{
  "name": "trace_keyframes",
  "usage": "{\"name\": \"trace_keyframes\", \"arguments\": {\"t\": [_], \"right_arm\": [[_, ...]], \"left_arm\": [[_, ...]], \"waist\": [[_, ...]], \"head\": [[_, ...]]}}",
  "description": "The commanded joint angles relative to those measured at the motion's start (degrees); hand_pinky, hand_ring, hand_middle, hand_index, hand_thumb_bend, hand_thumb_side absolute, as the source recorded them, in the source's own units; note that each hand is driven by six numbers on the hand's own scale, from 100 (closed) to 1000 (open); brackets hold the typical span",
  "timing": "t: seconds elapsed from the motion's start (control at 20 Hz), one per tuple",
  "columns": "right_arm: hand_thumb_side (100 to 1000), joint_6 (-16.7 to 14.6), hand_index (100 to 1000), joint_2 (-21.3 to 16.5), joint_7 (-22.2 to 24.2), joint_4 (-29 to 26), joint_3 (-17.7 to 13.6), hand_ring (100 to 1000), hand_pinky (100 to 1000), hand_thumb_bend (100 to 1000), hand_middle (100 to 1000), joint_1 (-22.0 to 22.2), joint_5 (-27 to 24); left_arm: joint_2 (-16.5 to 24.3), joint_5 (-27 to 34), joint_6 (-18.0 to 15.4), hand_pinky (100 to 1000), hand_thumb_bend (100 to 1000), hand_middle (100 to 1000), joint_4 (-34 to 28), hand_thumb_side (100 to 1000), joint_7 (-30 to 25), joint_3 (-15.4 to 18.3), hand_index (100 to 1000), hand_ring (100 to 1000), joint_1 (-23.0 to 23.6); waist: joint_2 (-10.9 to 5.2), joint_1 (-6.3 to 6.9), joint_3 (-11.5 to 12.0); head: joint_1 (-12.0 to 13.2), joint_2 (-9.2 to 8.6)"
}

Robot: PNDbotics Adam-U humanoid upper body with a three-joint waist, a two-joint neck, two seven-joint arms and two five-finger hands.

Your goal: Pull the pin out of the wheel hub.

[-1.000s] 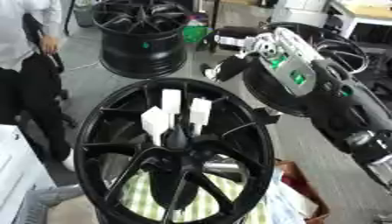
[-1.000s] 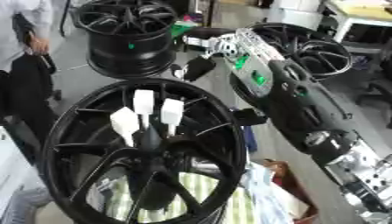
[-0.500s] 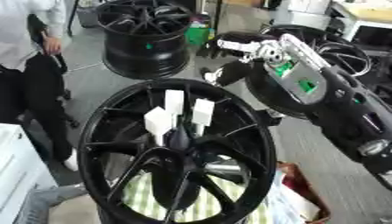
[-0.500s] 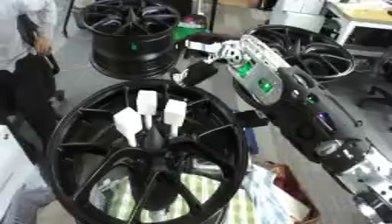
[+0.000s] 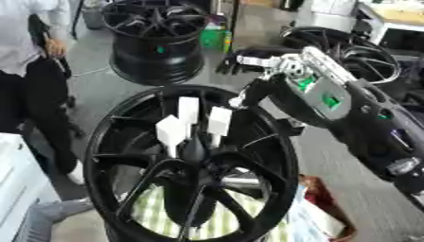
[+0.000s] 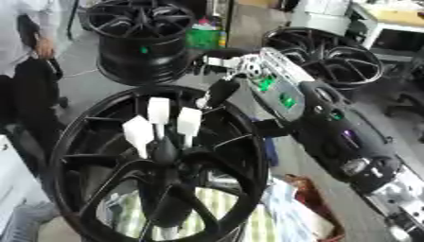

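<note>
The black wheel hub (image 5: 190,165) fills the lower centre of the frame, and three white-headed pins (image 5: 189,124) stand upright in its middle, none lifted. Over the last second the right hand (image 5: 258,82) has dipped slightly and now hangs just beyond the hub's far rim, up and to the right of the pins and clear of them. Its dark fingers (image 6: 222,90) point left, apparently loosely apart and around nothing, though blur makes that uncertain. This looks like an approach: the nearest pin (image 5: 218,122) is not yet grasped. The left hand is out of view.
</note>
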Motion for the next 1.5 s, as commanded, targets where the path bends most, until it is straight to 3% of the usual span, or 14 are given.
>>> {"name": "trace_keyframes", "arguments": {"t": [0.05,0.25,0.55,0.65,1.15,1.5], "right_arm": [[239,-1.1,909,-1.1,1.5,0.4,-0.3,873,879,367,834,-0.6,1.2],[279,-2.2,913,-0.8,3.0,0.9,-0.4,872,876,379,833,-0.5,0.7],[328,-1.2,909,-1.1,3.1,-0.3,-0.6,864,868,309,828,-0.6,-1.5],[280,-0.3,908,-1.5,2.1,-1.4,-0.8,863,866,307,826,-0.8,-2.1],[273,3.4,906,-2.1,-2.6,-6.6,-1.5,856,852,200,822,-1.1,-5.9],[379,5.1,906,-1.9,-2.0,-10.1,-0.2,855,848,182,821,-0.2,-8.1]], "left_arm": [[1.5,-0.3,0.0,841,216,642,-1.0,595,0.4,0.6,826,853,-0.3],[1.5,-0.4,0.1,841,216,640,-1.0,595,0.4,0.6,826,852,-0.3],[1.4,-0.7,0.3,842,211,638,-1.0,601,0.5,0.7,826,853,0.0],[1.5,-0.8,0.3,842,211,638,-1.0,601,0.6,0.8,826,853,0.2],[1.3,-1.3,0.7,844,208,638,-1.0,608,0.4,0.8,827,855,0.7],[1.3,-1.4,0.9,845,208,639,-1.0,608,0.4,0.9,827,855,0.9]], "waist": [[-0.37,0.28,-0.1],[-0.37,0.1,0.0],[-0.52,-0.14,-0.1],[-0.69,-0.27,-0.3],[-0.8,-0.58,-1.0],[-1.07,-0.67,-1.3]], "head": [[0.3,0.31],[0.5,0.31],[1.1,0.31],[1.5,0.31],[2.4,0.31],[2.8,0.31]]}}
